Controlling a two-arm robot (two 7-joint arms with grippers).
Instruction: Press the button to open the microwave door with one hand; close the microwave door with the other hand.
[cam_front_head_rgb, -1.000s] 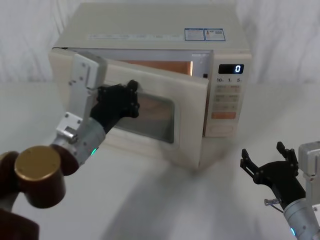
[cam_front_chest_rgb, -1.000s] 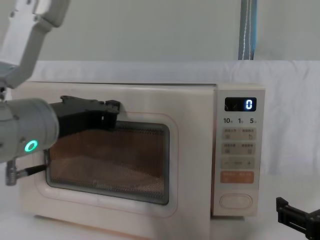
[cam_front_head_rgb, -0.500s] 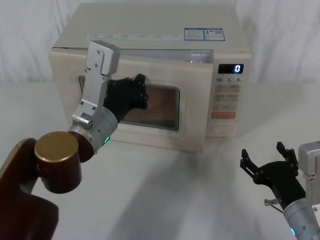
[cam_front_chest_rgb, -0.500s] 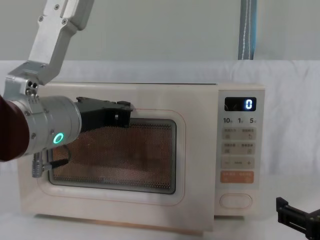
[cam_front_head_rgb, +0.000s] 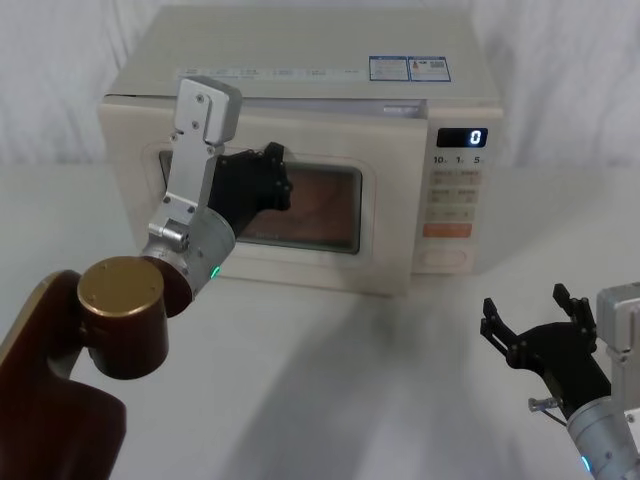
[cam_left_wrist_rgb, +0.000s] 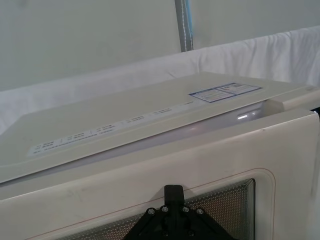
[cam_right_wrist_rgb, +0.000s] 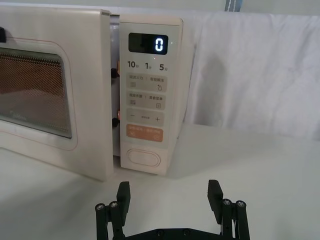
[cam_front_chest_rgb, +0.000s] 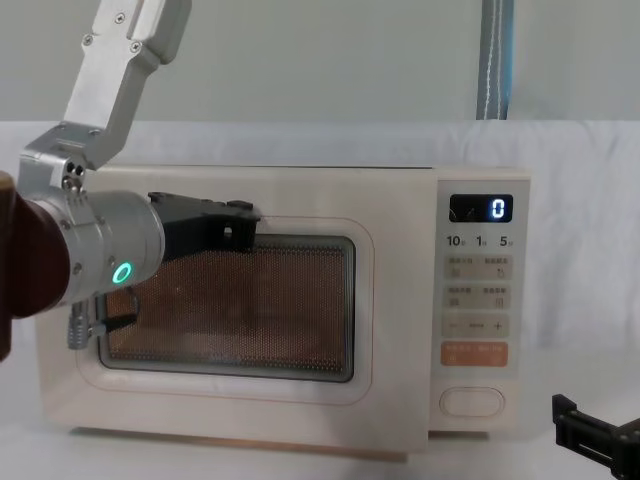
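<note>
microwave door (cam_front_head_rgb: 270, 205) — faces forward, slightly ajar | left pincer (cam_front_head_rgb: 272, 180) touching it — grip state unclear

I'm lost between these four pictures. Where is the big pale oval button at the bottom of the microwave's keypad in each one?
Head view: the button sits low on the panel at right, under the orange key.
Chest view: the button is at lower right.
Right wrist view: the button is near the centre.
Left wrist view: not in it.
Shared landmark: the lit display at the panel's top.
</note>
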